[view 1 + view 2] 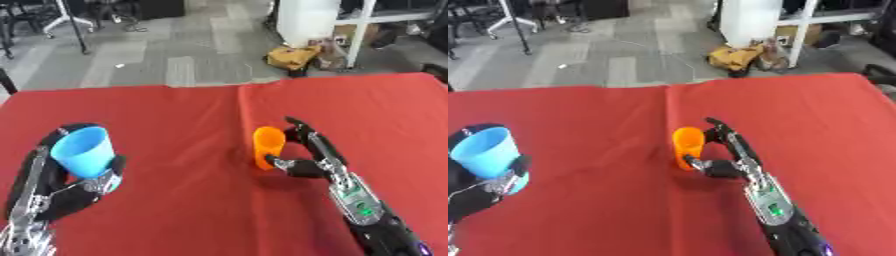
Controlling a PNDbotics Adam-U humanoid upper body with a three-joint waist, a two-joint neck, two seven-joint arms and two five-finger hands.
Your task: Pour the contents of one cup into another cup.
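Two cups, one held over the red table (192, 115), one standing on it.

The blue cup (85, 151) is clasped upright by the curled fingers of the left robot hand (74, 187), raised off the cloth. The orange cup (269, 147) is enclosed between thumb and fingers of the right robot hand (306, 152), well apart from the blue one, its mouth facing up.

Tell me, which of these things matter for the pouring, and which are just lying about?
For the job:
- blue cup, held in the left hand
- orange cup, with the right hand around it

Lying about:
- red tablecloth
- yellow bag on the floor beyond the table
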